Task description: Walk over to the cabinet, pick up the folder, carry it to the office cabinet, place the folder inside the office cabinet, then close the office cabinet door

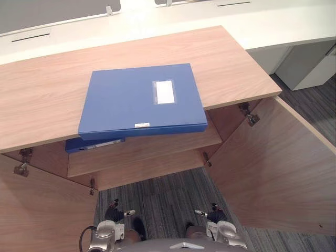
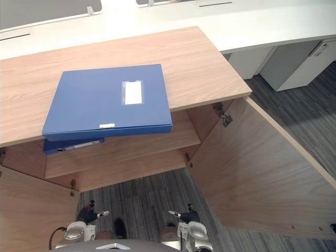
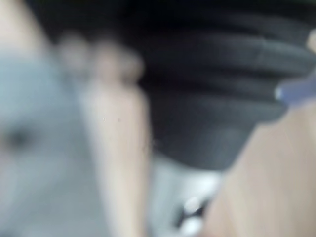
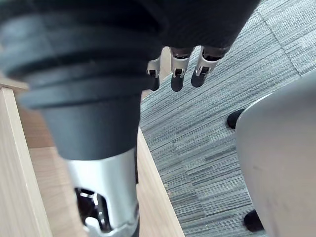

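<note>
right hand (image 4: 177, 70) hangs slack, empty, left hand (image 1: 116, 213) too; blue labelled folder (image 1: 131, 100) tops cabinet (image 1: 47, 89).

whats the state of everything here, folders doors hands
blue folder: flat on the cabinet top, front edge overhanging, not held
second folder: lying on the upper shelf inside
right door: swung open
left door: swung open
right hand: open, empty, hanging low
left hand: hanging low, away from both folders

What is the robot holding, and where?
Nothing. The blue folder lies on the cabinet; the right robot hand hangs open, the left robot hand hangs low.
</note>
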Controlling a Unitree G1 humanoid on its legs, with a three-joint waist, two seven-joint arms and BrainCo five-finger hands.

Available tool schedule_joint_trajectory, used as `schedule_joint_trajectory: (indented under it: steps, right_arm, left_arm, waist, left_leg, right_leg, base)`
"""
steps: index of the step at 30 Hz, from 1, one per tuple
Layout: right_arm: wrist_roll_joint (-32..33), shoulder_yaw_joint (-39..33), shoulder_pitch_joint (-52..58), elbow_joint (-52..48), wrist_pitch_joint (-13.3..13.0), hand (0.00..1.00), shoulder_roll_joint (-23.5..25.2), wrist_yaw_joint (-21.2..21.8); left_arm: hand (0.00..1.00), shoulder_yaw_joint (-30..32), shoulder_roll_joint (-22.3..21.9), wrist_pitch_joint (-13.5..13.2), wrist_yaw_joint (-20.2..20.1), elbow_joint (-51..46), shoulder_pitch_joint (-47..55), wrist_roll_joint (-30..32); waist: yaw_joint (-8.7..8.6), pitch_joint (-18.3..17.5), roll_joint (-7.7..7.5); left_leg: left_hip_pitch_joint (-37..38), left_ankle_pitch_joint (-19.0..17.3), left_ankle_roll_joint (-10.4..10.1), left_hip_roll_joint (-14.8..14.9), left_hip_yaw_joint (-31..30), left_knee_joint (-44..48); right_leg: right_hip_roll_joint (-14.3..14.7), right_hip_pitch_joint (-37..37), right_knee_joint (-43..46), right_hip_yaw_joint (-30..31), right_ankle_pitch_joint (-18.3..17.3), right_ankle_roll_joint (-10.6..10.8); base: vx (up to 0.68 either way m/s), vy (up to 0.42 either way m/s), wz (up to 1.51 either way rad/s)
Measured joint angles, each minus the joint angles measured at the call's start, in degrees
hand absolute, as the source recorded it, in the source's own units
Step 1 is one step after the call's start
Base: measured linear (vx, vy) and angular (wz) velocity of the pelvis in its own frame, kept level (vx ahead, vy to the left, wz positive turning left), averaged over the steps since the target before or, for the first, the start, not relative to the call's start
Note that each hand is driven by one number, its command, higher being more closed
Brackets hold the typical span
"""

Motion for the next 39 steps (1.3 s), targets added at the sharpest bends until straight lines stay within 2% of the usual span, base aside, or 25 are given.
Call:
schedule_joint_trajectory:
  steps: [4,7,9,16,25,35,39]
  right_arm:
    - [-0.07,0.22,0.21,0.05,0.01,0.0,0.13,-0.06]
    - [-0.06,1.3,0.3,-0.21,-0.02,0.0,0.05,-0.19]
    - [-0.08,1.86,0.38,-0.4,-0.04,0.0,0.01,-0.27]
    - [-0.56,4.67,0.24,-2.9,-0.71,0.0,-0.24,-0.57]
    - [-2.31,5.75,-0.17,-2.89,-1.29,0.0,-0.05,-1.92]
    - [-3.09,6.75,0.02,-2.87,-1.27,0.0,0.11,-1.88]
    - [-4.55,6.83,0.74,-2.87,-1.24,0.0,0.11,-1.87]
  left_arm:
    - [0.0,-0.54,-0.21,-0.04,0.16,-0.71,0.2,-0.02]
    - [0.0,-0.31,0.04,-0.42,1.22,-7.06,1.36,-0.32]
    - [0.0,0.13,0.73,-0.98,2.54,-13.81,2.36,-0.53]
    - [0.0,7.1,3.29,-5.35,7.81,-33.59,5.28,-2.08]
    - [0.0,9.31,3.33,-8.89,12.6,-49.57,8.53,-2.54]
    - [0.0,9.69,3.32,-11.85,12.35,-58.87,11.86,-4.83]
    - [0.0,8.3,3.09,-12.75,9.42,-62.99,13.84,-7.08]
  waist:
    - [-0.03,-0.45,-0.11]
    - [-0.17,-0.54,-0.37]
    - [0.62,-0.57,-0.45]
    - [0.98,-0.78,-0.86]
    - [1.28,-1.02,-1.17]
    - [2.82,-1.29,-1.56]
    - [3.27,-1.29,-1.55]
  left_leg:
    - [2.05,1.16,-0.33,0.21,-0.16,-2.92]
    - [2.3,1.64,-0.16,-0.1,-1.5,-3.97]
    - [2.3,1.63,-0.15,-0.41,-2.05,-4.01]
    - [2.1,1.63,-0.14,-0.68,-3.26,-4.1]
    - [2.18,1.64,-0.15,-0.66,-5.98,-4.11]
    - [2.27,2.13,0.25,-0.78,-6.98,-4.15]
    - [2.17,2.71,0.31,-0.82,-8.01,-4.48]
  right_leg:
    - [0.62,1.15,-0.95,-0.3,0.0,0.0]
    - [0.55,2.04,-1.74,-1.78,0.0,0.0]
    - [0.36,2.71,-2.46,-2.32,0.0,0.0]
    - [0.26,3.81,-3.83,-3.43,0.03,-0.04]
    - [0.56,6.05,-5.21,-5.75,0.36,-0.54]
    - [0.57,6.5,-5.01,-6.41,0.86,-1.33]
    - [0.66,6.88,-5.03,-6.87,0.76,-1.41]
  base:
    - [0.03,-0.033,0.01]
    - [0.03,-0.014,0.2]
    - [0.04,0.001,0.18]
    - [0.01,-0.002,0.08]
    - [0.01,-0.028,0.14]
    - [-0.04,-0.01,0.04]
    - [-0.07,-0.023,0.12]
